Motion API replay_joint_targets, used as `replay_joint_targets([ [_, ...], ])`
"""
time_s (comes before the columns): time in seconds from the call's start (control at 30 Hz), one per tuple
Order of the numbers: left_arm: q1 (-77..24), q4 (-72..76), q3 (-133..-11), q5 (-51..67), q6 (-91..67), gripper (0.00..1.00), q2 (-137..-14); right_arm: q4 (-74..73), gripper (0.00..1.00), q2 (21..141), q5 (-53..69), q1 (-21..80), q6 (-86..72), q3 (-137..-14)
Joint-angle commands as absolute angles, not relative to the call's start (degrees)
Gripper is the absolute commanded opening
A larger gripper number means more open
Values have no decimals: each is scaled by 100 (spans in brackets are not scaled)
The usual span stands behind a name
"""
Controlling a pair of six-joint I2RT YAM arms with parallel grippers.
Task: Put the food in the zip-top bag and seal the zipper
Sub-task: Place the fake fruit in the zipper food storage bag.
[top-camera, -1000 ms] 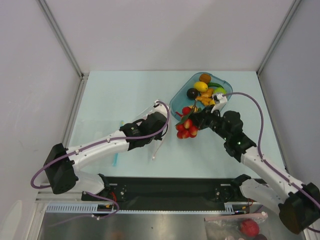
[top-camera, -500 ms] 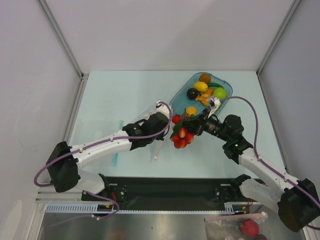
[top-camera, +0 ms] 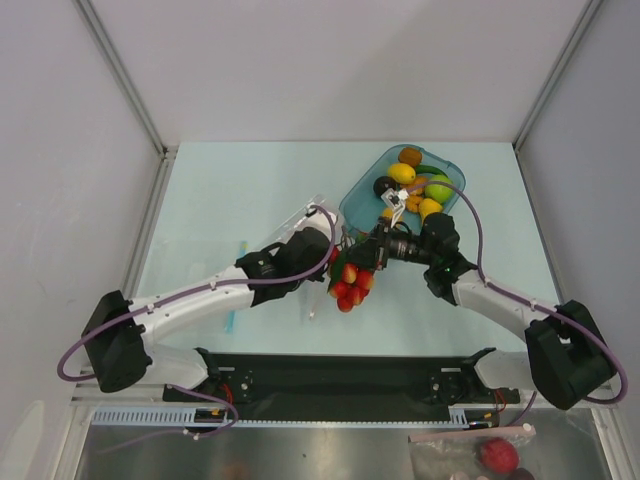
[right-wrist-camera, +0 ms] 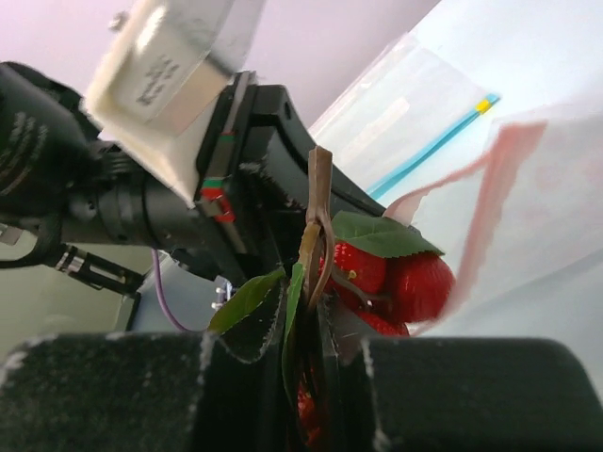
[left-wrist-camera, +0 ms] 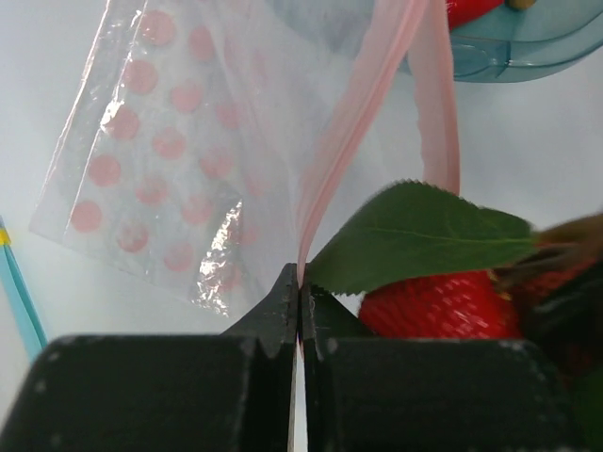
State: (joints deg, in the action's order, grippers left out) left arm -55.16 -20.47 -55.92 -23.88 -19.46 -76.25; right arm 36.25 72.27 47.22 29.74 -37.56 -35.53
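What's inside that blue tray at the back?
A yellow lemon, dark plum, green piece and orange pieces lie in the tray. Its near end is hidden under the right arm.

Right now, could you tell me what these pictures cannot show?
- Top view: the zip-top bag's mouth, hidden beneath the left gripper and red cluster.
- Left wrist view: most of the cluster, cut by the right edge.
- Right wrist view: the cluster's underside, behind the blurred right gripper.
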Motion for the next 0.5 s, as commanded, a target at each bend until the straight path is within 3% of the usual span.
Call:
replay_joint_targets([
  [0.0,-5528,-1723,-5563,-2400,-1776,0,-7436,3351,0,7522,4896,3058,-3850,-4086],
  [0.17,-5555,-1582,-5502,-2233,-1670,0,-7392,2077,0,7778,4106,3067,-3498,-4420],
  [0.47,-5607,-1415,-5414,-2329,-1705,0,-7304,1126,0,8270,3657,3155,-3200,-4869],
])
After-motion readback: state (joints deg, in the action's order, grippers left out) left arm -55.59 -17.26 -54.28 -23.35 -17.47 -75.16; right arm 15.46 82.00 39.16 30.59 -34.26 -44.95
